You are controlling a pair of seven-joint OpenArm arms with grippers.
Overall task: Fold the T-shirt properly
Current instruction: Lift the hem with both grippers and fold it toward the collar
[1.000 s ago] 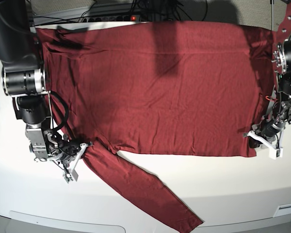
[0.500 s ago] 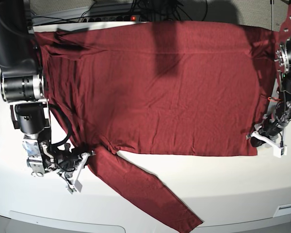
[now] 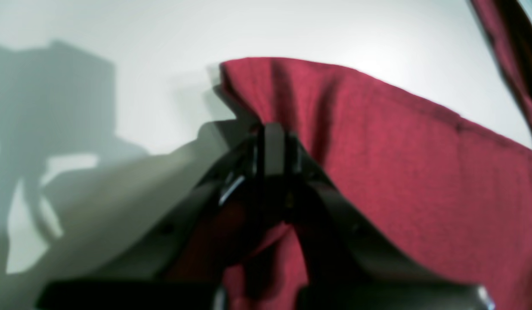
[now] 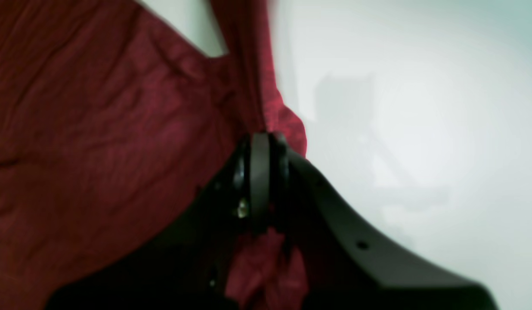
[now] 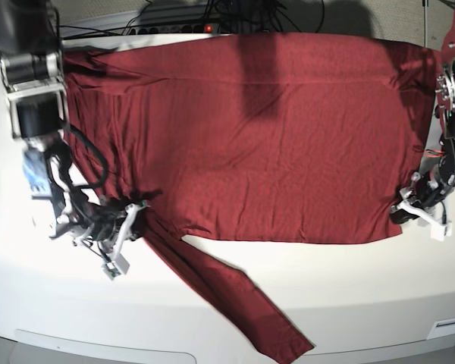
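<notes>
- Spreading across most of the white table point(image 5: 349, 288), the maroon T-shirt point(image 5: 265, 136) is lying flat with its far edge reaching the back of the table, where cables point(image 5: 174, 19) are running along.
- Stretching away from the body of the cloth, one long sleeve point(image 5: 235, 303) is lying diagonally toward the near edge of the table, its cuff ending close to the rim.
- Bunching at the far corner on the base view's left, the fabric is showing a few dark folds beside the right arm point(image 5: 34, 91).
- Reaching down on the base view's left, the right gripper point(image 5: 133, 216) is pinching the shirt where the sleeve meets the body; in the right wrist view its jaws are pressing together on a gathered ridge of red knit point(image 4: 266, 129), with cloth also showing below the fingers.
- Working at the opposite side, the left gripper point(image 5: 402, 212) is gripping the near corner of the shirt's hem; in the left wrist view its jaws are clamping together on a lifted fold of the fabric point(image 3: 270, 125), and the cloth is draping away to the right over the pale table surface.
- Blurring is hiding the finer detail of both fingertip pairs in the wrist views.
</notes>
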